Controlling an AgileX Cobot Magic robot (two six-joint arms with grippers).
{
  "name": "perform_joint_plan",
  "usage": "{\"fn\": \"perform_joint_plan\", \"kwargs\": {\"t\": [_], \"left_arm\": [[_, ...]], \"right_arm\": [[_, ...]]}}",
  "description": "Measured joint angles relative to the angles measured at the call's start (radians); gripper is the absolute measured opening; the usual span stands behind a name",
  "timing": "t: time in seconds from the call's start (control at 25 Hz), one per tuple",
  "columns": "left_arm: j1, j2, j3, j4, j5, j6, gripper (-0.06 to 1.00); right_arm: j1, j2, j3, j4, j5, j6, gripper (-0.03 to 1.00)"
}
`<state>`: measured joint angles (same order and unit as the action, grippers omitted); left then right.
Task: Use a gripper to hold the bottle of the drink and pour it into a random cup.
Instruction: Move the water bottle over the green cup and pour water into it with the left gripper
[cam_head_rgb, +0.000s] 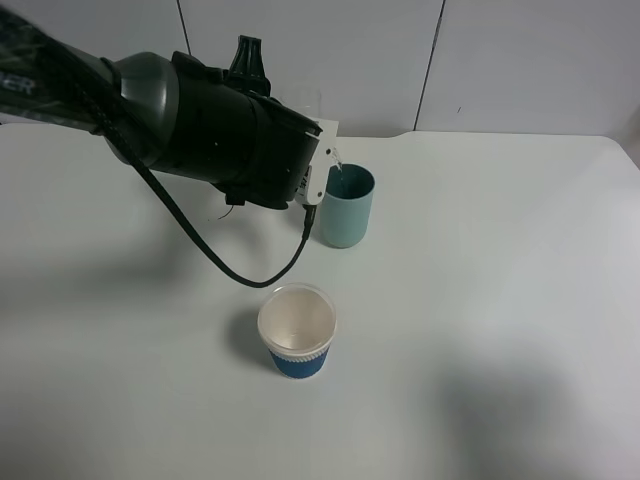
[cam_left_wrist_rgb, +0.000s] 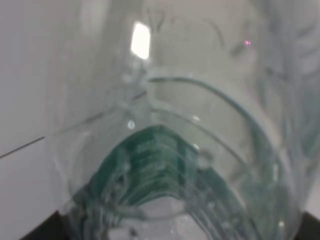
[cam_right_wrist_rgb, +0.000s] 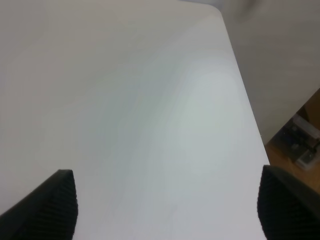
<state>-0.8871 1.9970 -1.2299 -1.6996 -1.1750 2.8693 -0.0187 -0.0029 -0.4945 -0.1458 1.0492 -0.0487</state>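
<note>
Two cups stand on the surface (cam_head_rgb: 500, 300): paper cup (cam_head_rgb: 297, 330) lower centre, teal cup (cam_head_rgb: 346, 205) upper centre. Left fingers (cam_left_wrist_rgb: 44, 231) pinch the bottle (cam_left_wrist_rgb: 165, 150), its mouth tipped over the teal cup's rim. Advise a slow tilt, mouth inside the rim. Right fingers (cam_right_wrist_rgb: 50, 205) are spread, empty.

My white worktop (cam_head_rgb: 500, 300) carries a teal cup (cam_head_rgb: 346, 216) beside the left hand (cam_head_rgb: 326, 163), a paper cup (cam_head_rgb: 297, 338) farther off.
</note>
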Motion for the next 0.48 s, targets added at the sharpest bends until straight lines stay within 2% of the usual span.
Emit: {"fn": "perform_joint_plan", "kwargs": {"t": [0.48], "left_arm": [[0.0, 0.0, 0.0, 0.0, -0.002, 0.022, 0.52]], "right_arm": [[0.0, 0.0, 0.0, 0.0, 0.0, 0.0, 0.74]]}}
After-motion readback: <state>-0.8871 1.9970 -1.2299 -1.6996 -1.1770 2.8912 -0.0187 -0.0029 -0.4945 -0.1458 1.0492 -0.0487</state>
